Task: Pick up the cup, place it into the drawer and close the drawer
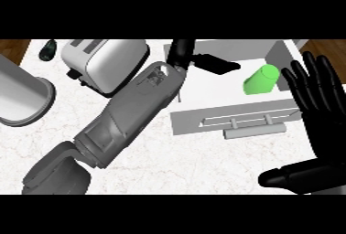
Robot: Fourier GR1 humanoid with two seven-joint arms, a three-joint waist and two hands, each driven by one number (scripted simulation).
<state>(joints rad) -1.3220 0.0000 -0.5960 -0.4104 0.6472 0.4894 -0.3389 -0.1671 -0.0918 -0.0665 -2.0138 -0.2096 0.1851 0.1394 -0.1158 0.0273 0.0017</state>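
Worktop (pixel 202 160) showing as pale, veined marble, smooth and matt. Wood-grain floor (pixel 13 48) peeking in brown at the upper corners. Toaster (pixel 108 59) looking like brushed metal with a soft sheen. Pot (pixel 24 98) at the left reading as dull grey metal. Cup (pixel 260 80) appearing as bright green plastic, smooth. Drawer (pixel 233 116) showing flat, matt grey, with a paler bar handle. Both hands, left (pixel 202 59) and right (pixel 317 109), gleaming as glossy black plastic; forearm shells looking smooth grey.

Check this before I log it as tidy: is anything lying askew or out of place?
The green cup stands upright inside the open drawer. Nothing stands out: the toaster stands on the counter.
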